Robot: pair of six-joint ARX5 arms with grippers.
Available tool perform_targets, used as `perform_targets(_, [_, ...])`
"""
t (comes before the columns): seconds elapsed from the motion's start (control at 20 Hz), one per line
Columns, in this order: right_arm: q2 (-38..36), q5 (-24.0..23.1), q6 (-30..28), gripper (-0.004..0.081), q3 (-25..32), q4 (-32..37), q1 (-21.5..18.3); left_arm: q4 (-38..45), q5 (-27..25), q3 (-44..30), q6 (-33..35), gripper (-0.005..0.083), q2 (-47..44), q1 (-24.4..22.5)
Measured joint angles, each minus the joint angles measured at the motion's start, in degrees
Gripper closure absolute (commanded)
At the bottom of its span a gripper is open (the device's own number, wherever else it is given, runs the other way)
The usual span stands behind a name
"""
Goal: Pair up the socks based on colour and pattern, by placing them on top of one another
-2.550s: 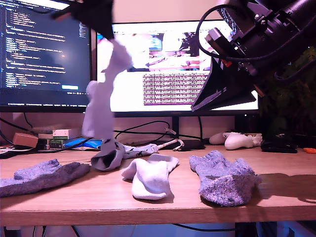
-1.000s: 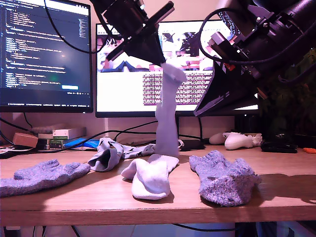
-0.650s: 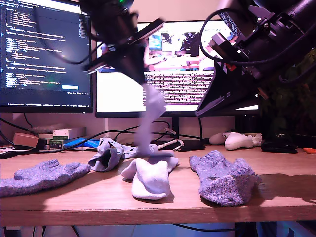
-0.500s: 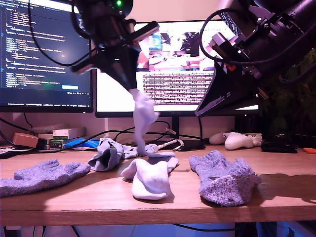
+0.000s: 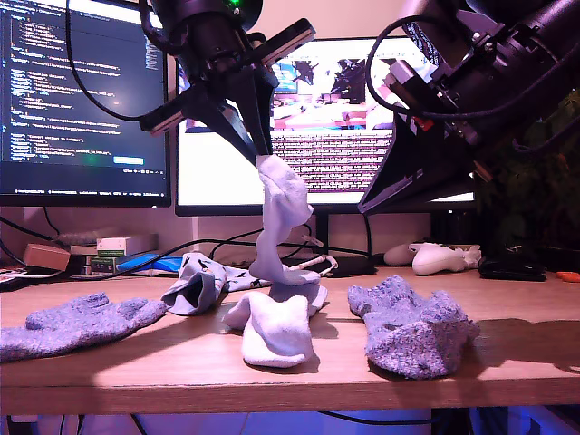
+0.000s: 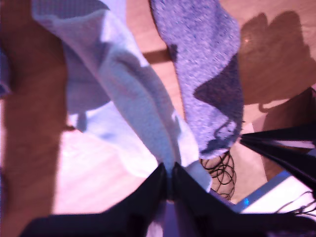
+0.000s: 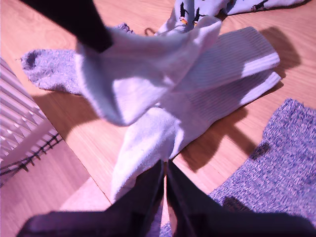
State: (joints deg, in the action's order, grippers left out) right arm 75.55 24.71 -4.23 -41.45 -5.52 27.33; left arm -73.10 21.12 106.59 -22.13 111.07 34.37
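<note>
We are pinching a plain white sock [image 5: 283, 213] by one end with my first gripper [image 5: 263, 156], its length hanging near upright, its lower end touching the second white sock [image 5: 272, 331] lying on the desk [image 5: 181, 376]. My second gripper [image 5: 362, 203] is hovering with jaws pressed together, empty, above a fuzzy grey sock [image 5: 408, 331] near the desk's front edge

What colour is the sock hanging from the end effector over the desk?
Plain white, no print. The hanging sock shows best in the exterior view, held by my first end effector.
</note>
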Motion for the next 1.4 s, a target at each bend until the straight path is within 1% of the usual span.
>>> perform_targets(0.15, [0.0,0.0,-0.2,0.0781,0.0,0.0,-0.8,-1.7,0.0,0.0,0.0,0.0795,0.0,0.9])
perform_targets(0.35, [0.0,0.0,-0.2,0.0781,0.0,0.1,-1.8,-1.8,-0.1,0.0,0.2,0.0795,0.0,3.6])
perform_targets(0.45, [0.0,0.0,-0.2,0.0781,0.0,0.1,-1.9,-1.8,-1.2,-0.2,0.7,0.0784,0.0,4.2])
perform_targets(0.5, [0.0,0.1,-0.2,0.0781,0.0,0.1,-1.9,-1.7,-2.2,-0.7,1.2,0.0747,0.0,4.5])
perform_targets(0.55, [0.0,0.1,-0.2,0.0781,0.0,0.1,-1.9,-1.6,-3.3,-1.6,1.3,0.0687,0.0,4.5])
perform_targets(0.65, [0.0,0.1,-0.2,0.0781,0.0,0.1,-1.9,-1.9,-3.9,-4.1,1.3,0.0488,0.0,4.5])
perform_targets(0.7, [0.0,0.1,-0.2,0.0781,0.0,0.1,-1.9,-2.4,-4.0,-4.7,1.3,0.0412,0.0,4.4])
perform_targets(0.75, [0.0,0.1,-0.2,0.0781,0.0,0.1,-1.9,-3.1,-4.1,-4.8,1.3,0.0375,0.0,4.2])
perform_targets(0.85, [0.0,0.1,-0.2,0.0781,0.0,0.1,-1.9,-4.0,-2.5,-4.8,2.9,0.0376,0.0,4.2])
perform_targets(0.95, [0.0,0.2,-0.2,0.0781,0.0,0.0,-1.9,-4.7,1.5,-4.8,4.1,0.0376,0.0,4.2])
perform_targets(1.0, [0.0,0.2,-0.2,0.0781,0.0,-0.2,-1.9,-4.7,2.4,-4.8,5.2,0.0379,-0.1,3.9])
perform_targets(1.05, [0.0,0.2,-0.2,0.0781,0.0,-0.2,-1.9,-4.7,2.2,-4.8,6.0,0.0380,-0.4,3.7])
perform_targets(1.15, [0.0,0.2,-0.2,0.0781,0.0,-0.3,-1.9,-4.7,-0.5,-4.8,7.0,0.0396,-1.1,3.1])
perform_targets(1.2, [0.0,0.2,-0.1,0.0781,0.0,-0.5,-1.9,-4.7,-2.8,-4.8,7.8,0.0441,-1.4,2.5])
perform_targets(1.25, [0.0,0.2,0.9,0.0781,0.0,-1.0,-1.9,-4.7,-5.0,-4.8,9.4,0.0507,-1.5,1.8])
perform_targets(1.3, [0.0,0.2,1.1,0.0781,0.0,-1.5,-1.9,-4.8,-7.1,-4.8,9.7,0.0603,-1.5,0.9])
perform_targets(1.35, [0.0,0.2,2.6,0.0781,0.0,-1.8,-1.9,-4.8,-10.1,-4.8,11.7,0.0702,-1.5,0.2])
perform_targets(1.4, [0.0,0.3,3.4,0.0781,0.0,-1.9,-1.9,-4.7,-12.6,-4.8,13.1,0.0772,-1.5,-0.3])
